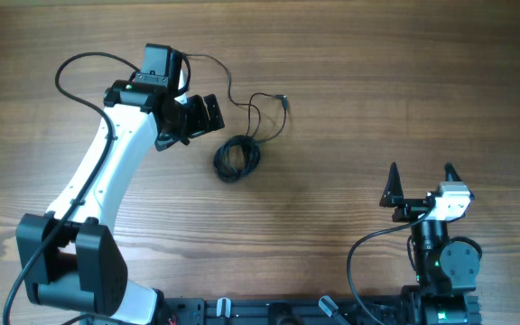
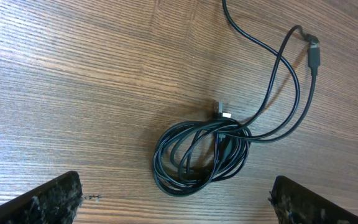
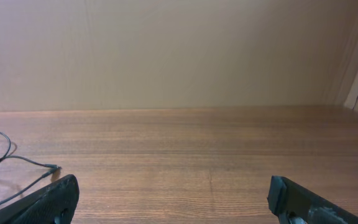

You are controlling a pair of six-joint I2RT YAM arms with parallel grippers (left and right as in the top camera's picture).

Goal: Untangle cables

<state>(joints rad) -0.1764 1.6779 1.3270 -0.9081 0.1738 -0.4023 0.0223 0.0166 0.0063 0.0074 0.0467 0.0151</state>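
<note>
The cables (image 1: 236, 158) lie on the wooden table as one tight black coil, with loose loops running up to a small plug (image 1: 283, 99). In the left wrist view the coil (image 2: 201, 155) lies just ahead of the jaws. A silver plug (image 2: 222, 112) rests at its top and a thin strand loops off to another plug (image 2: 314, 53). My left gripper (image 1: 195, 125) (image 2: 176, 208) hovers up and left of the coil, open and holding nothing. My right gripper (image 1: 421, 176) (image 3: 169, 202) is open at the lower right, far from the coil. A cable end (image 3: 5, 158) shows at its far left.
The left arm's thick black wiring (image 1: 79, 68) arcs over the table at the upper left. The arm bases (image 1: 441, 271) stand along the front edge. A pale wall (image 3: 179, 50) rises behind the table's far edge in the right wrist view.
</note>
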